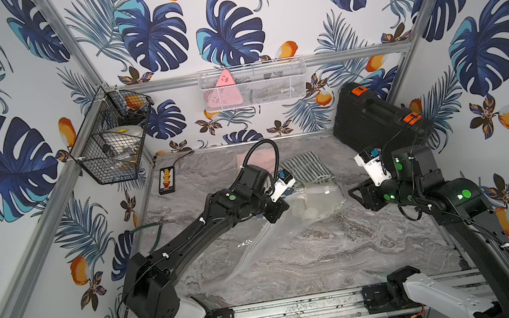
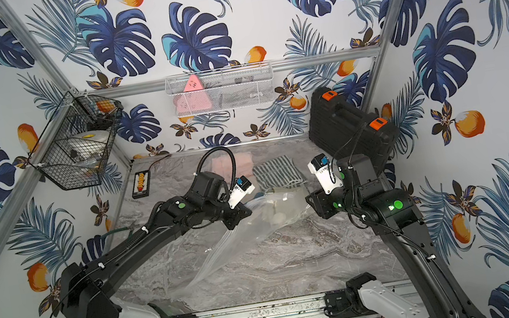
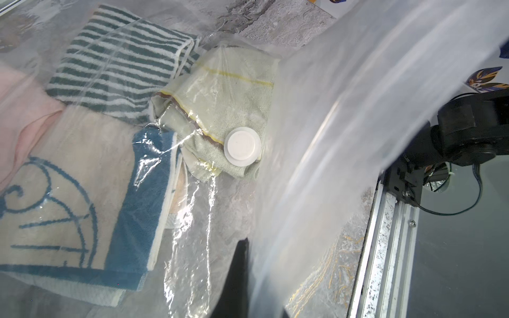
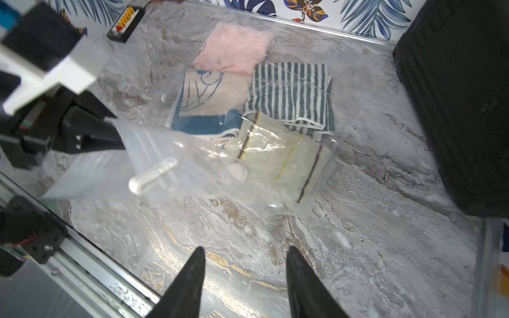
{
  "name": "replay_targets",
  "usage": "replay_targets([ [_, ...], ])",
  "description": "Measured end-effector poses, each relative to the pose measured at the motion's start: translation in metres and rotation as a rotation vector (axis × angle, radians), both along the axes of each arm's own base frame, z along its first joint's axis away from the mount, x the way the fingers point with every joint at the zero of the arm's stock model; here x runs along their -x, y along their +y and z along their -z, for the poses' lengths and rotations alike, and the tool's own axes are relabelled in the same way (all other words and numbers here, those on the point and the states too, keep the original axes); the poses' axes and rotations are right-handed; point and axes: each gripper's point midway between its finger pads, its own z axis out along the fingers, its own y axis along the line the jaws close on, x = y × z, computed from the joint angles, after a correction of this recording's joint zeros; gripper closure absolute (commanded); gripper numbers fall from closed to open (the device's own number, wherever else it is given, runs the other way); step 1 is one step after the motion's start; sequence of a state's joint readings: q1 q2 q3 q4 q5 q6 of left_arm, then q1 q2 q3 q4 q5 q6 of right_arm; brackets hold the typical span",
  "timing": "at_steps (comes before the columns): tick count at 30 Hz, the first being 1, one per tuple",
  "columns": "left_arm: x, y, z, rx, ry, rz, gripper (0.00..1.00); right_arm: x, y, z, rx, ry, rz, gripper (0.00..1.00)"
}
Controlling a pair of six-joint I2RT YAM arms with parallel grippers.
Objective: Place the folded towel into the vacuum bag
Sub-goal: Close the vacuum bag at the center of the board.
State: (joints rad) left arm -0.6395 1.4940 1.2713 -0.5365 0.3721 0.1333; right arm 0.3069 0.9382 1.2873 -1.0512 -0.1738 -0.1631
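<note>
The vacuum bag (image 1: 292, 230) (image 2: 242, 241) is clear crinkly plastic lying on the marble table. My left gripper (image 1: 284, 204) (image 2: 248, 210) (image 3: 248, 247) is shut on its zip edge and lifts it. The white slider clip (image 4: 153, 176) hangs on that edge. A cream folded towel (image 4: 289, 162) (image 3: 228, 93) with yellow and brown stripes lies under the film beside the round white valve (image 3: 242, 147) (image 4: 237, 170). My right gripper (image 4: 245, 249) (image 1: 354, 194) is open above bare marble, to the right of the bag, with nothing between its fingers.
Behind the cream towel lie a green-striped towel (image 4: 292, 93) (image 1: 304, 165), a beige-and-blue towel (image 4: 209, 96) and a pink one (image 4: 234, 49), all seen through plastic. A black case (image 1: 374, 116) stands at back right. A small connector box (image 1: 167, 180) sits at back left.
</note>
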Motion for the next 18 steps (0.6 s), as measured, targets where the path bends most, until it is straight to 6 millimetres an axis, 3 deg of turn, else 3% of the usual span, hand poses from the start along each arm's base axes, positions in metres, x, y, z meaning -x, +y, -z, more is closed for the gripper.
replay_targets([
  [2, -0.002, 0.001, -0.002, -0.001, 0.000, -0.002, 1.00, 0.009, 0.001, 0.006, 0.057, 0.005, -0.058, 0.48],
  [8, -0.001, 0.000, -0.002, 0.002, 0.022, 0.008, 1.00, 0.019, 0.011, 0.019, 0.124, -0.001, -0.200, 0.47],
  [15, 0.004, 0.000, -0.002, 0.007, 0.038, 0.019, 1.00, -0.001, 0.033, 0.019, 0.195, -0.068, -0.334, 0.47],
  [18, 0.006, 0.000, -0.003, 0.012, 0.041, 0.023, 1.00, -0.008, 0.044, 0.015, 0.211, -0.100, -0.385, 0.53],
])
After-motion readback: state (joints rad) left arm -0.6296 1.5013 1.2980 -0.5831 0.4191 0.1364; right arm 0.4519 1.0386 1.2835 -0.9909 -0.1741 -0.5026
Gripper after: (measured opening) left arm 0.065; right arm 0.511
